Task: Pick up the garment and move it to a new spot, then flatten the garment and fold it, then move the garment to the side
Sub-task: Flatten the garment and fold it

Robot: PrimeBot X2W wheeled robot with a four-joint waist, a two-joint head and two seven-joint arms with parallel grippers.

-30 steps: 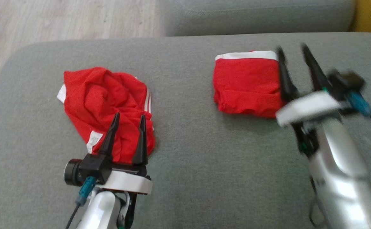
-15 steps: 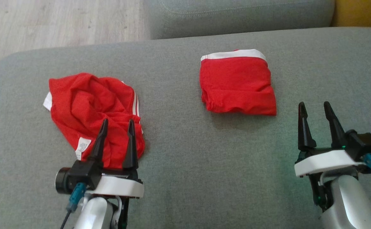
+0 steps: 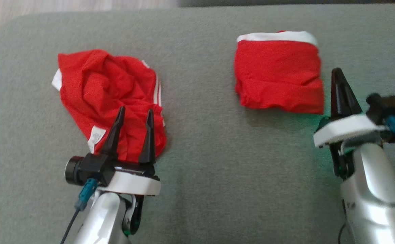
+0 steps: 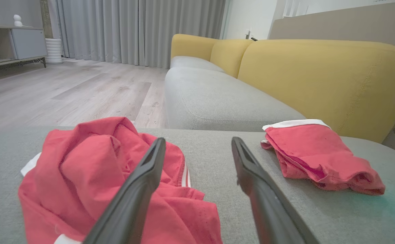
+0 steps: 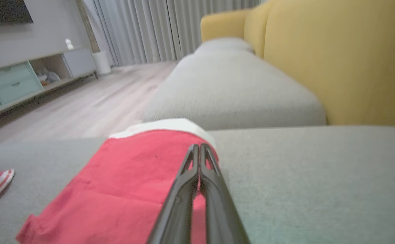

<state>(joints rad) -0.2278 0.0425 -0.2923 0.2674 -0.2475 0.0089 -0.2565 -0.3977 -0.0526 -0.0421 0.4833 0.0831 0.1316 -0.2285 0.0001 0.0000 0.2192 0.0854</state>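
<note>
A crumpled red garment [image 3: 105, 88] with white stripes lies at the left of the grey cushion [image 3: 217, 162]. My left gripper [image 3: 136, 109] stands open over its near edge, with nothing between the fingers. The left wrist view shows the same garment [image 4: 92, 169] under and left of that open gripper [image 4: 198, 139]. A second red garment [image 3: 278, 74], folded with a white band at its far edge, lies to the right. Beside its near right corner is my right gripper [image 3: 338, 71], shut. In the right wrist view, the closed gripper [image 5: 197, 146] points over the right edge of the folded garment [image 5: 133, 176], holding nothing visible.
The cushion's far edge drops to a wooden floor [image 4: 82, 91] on the left. Another grey seat [image 4: 211, 101] adjoins beyond, with a yellow backrest [image 4: 319, 74] along the right. Bare cushion lies between the two garments and in front of them.
My right gripper has shut; it had been open at the folded garment's right edge, then drew back toward me. The camera has shifted. The left gripper stays open over the crumpled garment.
</note>
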